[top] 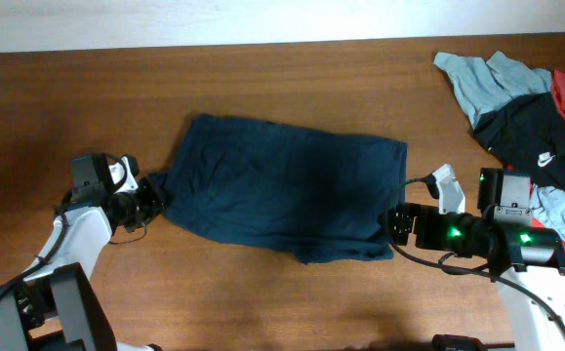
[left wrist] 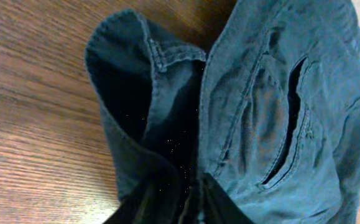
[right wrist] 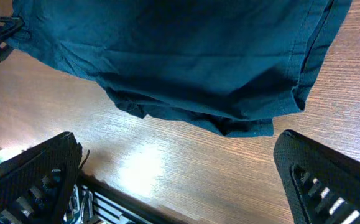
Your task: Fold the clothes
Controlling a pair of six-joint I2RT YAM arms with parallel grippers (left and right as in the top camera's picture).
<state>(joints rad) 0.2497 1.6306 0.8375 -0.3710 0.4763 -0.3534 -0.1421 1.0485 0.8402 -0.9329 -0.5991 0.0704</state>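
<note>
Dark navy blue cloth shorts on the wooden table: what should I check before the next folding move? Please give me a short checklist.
1. Left gripper grips the dark navy blue cloth shorts: ok, cloth is bunched between its fingers.
2. Right gripper open: ok, jaws wide apart.
3. Right gripper around the hem: not ok, the hem lies ahead of it.
4. Shorts apart from the pile of grey, black and red garments: ok.
5. Shorts' underside smooth: cannot tell, hidden.

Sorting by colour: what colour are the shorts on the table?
The shorts are dark navy; clearest overhead.
</note>
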